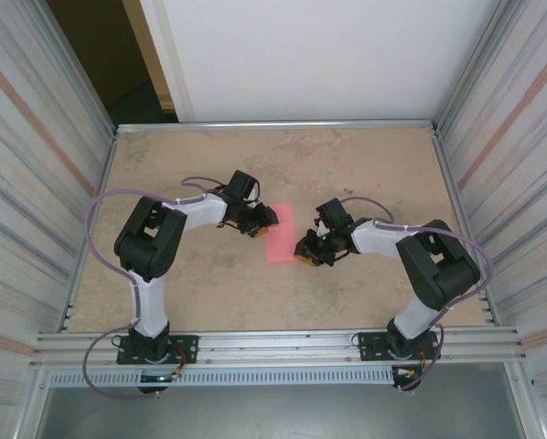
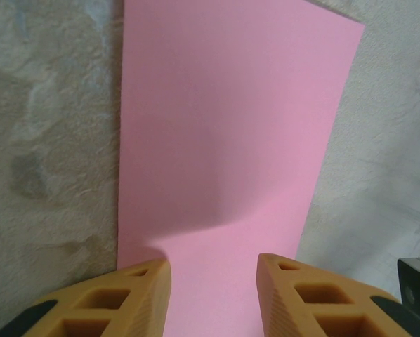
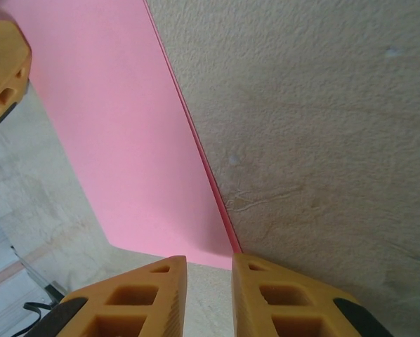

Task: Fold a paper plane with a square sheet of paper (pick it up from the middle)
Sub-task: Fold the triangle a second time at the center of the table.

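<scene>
- The square sheet of paper (image 1: 279,233) lies as a narrow strip, flat on the counter (image 1: 365,165).
- Left gripper (image 1: 265,219) and right gripper (image 1: 304,252), both released, straddle opposite ends, probably to steady your next crease.

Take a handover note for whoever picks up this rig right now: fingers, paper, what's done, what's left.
Left gripper: fingers open, low over one edge of the pink paper.
Right gripper: fingers open at the opposite corner, holding nothing.
Paper lies flat on the table, a narrow rectangle, seemingly folded in half once.
Left to do: nose and wing folds; no plane yet.
</scene>
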{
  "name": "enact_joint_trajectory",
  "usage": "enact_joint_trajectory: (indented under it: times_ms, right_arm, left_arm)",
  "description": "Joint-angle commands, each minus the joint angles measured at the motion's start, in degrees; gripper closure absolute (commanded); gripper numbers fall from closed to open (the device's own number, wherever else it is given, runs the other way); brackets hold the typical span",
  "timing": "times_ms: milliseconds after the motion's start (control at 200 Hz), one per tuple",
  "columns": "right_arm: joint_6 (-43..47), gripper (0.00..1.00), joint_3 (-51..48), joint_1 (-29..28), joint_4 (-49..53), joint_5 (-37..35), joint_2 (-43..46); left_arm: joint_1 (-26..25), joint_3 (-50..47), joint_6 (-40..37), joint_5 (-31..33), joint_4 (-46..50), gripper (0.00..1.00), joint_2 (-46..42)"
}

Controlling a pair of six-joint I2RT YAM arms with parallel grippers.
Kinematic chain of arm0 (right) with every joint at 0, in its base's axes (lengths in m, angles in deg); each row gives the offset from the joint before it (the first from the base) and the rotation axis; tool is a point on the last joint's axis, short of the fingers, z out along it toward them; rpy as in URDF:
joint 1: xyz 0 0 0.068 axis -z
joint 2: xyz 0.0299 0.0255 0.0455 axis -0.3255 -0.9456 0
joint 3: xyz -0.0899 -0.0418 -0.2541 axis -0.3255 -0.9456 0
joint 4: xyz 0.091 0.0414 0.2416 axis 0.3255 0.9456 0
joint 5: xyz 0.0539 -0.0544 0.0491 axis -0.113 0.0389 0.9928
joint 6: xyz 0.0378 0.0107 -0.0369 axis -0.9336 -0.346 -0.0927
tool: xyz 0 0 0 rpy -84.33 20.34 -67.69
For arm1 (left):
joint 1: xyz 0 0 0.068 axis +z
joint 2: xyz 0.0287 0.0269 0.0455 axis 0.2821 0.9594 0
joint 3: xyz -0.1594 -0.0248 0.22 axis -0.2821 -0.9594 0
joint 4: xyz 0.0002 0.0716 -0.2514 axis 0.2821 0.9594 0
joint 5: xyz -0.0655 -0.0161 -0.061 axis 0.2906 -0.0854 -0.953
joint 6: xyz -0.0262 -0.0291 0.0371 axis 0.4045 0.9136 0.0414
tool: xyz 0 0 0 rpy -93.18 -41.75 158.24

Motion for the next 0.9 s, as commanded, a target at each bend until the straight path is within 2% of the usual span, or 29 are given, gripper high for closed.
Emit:
enact_joint_trajectory:
  times_ms: [0, 135, 371, 897]
  right_arm:
    - [1.0, 0.77, 1.21, -0.31, -0.33, 1.29, -0.93]
    - [0.67, 0.77, 1.34, -0.25, -0.52, 1.02, -0.98]
    - [0.99, 0.74, 0.86, -0.22, 3.62, -4.45, 1.86]
    - [1.89, 0.79, 1.88, -0.39, 0.46, 0.47, -1.2]
  left_arm:
    - [0.45, -2.35, 0.16, 2.93, 3.75, 0.61, 2.59]
    - [0.51, -2.41, 0.16, 2.85, 3.61, 0.61, 2.54]
    - [0.47, -2.4, 0.25, 3.05, 3.79, 0.6, 2.62]
    - [0.44, -2.46, 0.33, 2.94, 3.61, 0.61, 2.8]
